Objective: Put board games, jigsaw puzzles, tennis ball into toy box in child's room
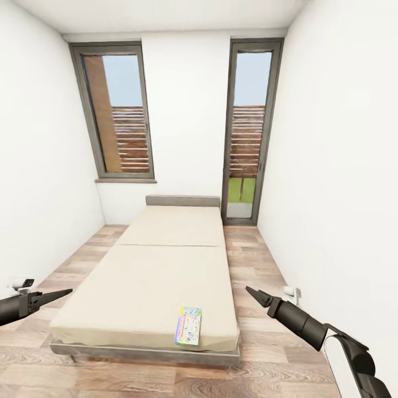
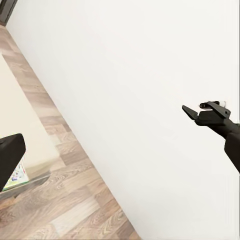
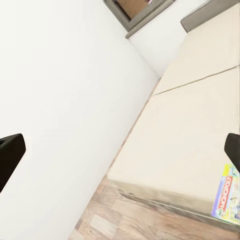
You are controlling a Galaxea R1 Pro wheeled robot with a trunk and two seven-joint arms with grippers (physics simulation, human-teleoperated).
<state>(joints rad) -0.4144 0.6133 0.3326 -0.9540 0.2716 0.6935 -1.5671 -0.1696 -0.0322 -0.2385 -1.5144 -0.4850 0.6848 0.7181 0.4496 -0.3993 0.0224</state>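
Note:
A wide cream-beige bed fills the middle of the child's room, ahead of me. One board game, a flat white-green box reading "Monopoly", lies flat at the bed's near right corner; it also shows in the right wrist view and the left wrist view. My left gripper hangs open over the floor left of the bed. My right gripper hangs open right of the bed, level with the game and apart from it. Its fingers stand wide apart with nothing between them. The table, toy box, jigsaw puzzles and tennis ball are out of view.
White walls close in on both sides, leaving narrow strips of wood-plank floor along the bed. A tall window and a glazed door are in the far wall. My small white wrist cameras sit near each gripper.

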